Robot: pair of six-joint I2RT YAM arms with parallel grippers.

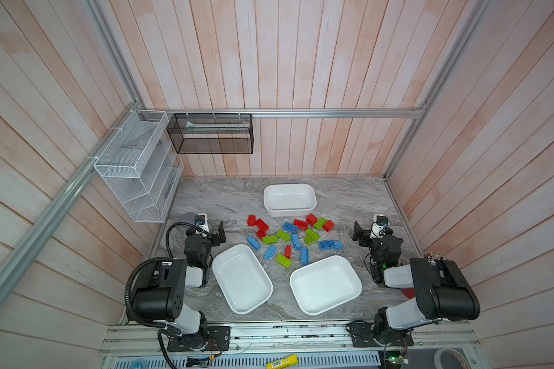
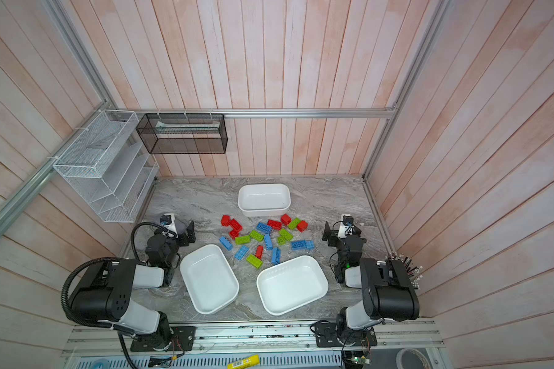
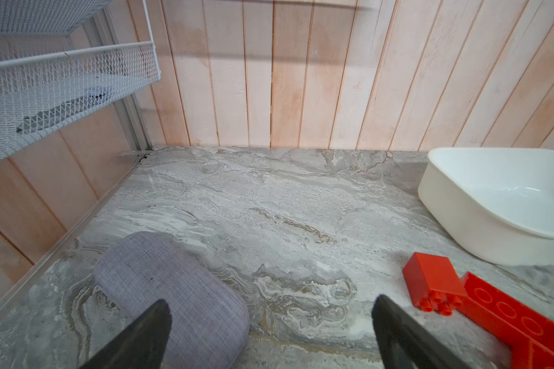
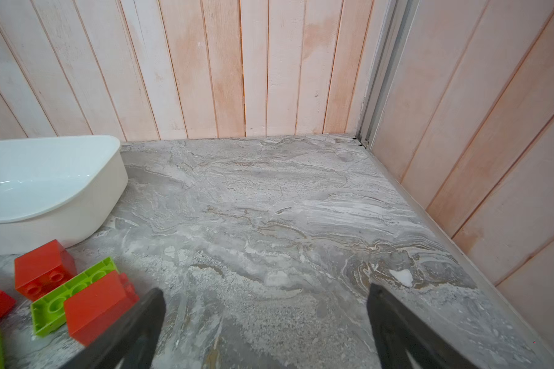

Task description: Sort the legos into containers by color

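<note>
We see bright, even light from above, soft shadows beside the tubs [image 1: 242, 281], faint glare inside; walls [image 1: 301, 64] bow at the edges.

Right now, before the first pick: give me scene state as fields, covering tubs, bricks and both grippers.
far tub: empty
near left tub: empty
near right tub: empty
legos: red, blue, green, mixed loose on the table between the tubs
left gripper: open, holding nothing, left of the legos
right gripper: open, holding nothing, right of the legos
grey fabric pad: on the table by the left gripper
sorted: none yet
</note>
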